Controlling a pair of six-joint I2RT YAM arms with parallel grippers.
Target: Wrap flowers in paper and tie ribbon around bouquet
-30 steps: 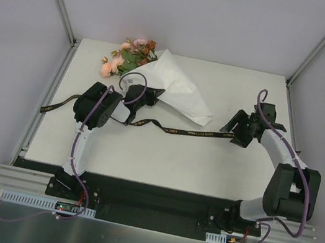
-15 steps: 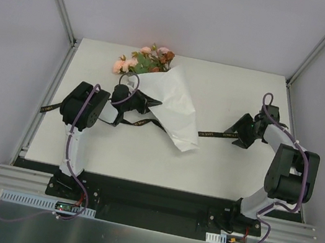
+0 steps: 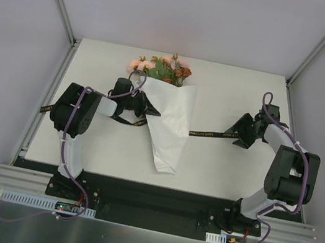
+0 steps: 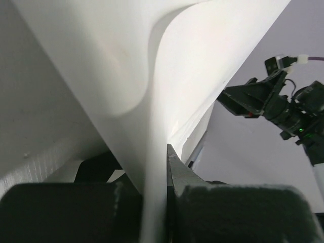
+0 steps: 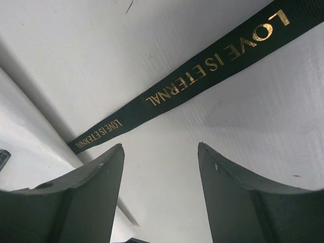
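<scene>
The bouquet is seen at mid-counter, with the flowers toward the far edge and the paper cone tapering toward the arms' bases. The wrapping is judged done, and the tying step is in hand. The ribbon is laid flat across the counter, crosswise to the cone, and is lost from sight where the paper is met. Whether it runs under the cone cannot be told.

The paper's left edge is pinched in the clenched left gripper; in the wrist view a fold is seen clamped between its jaws. The left arm is bent at the elbow, its forearm reaching right, low over the counter. The right gripper is released and tilted down, with the ribbon's right end lying just ahead of its fingers and nothing between them.

Next, that end is judged to need grasping and carrying over the cone, with the wrap pinched shut meanwhile.
</scene>
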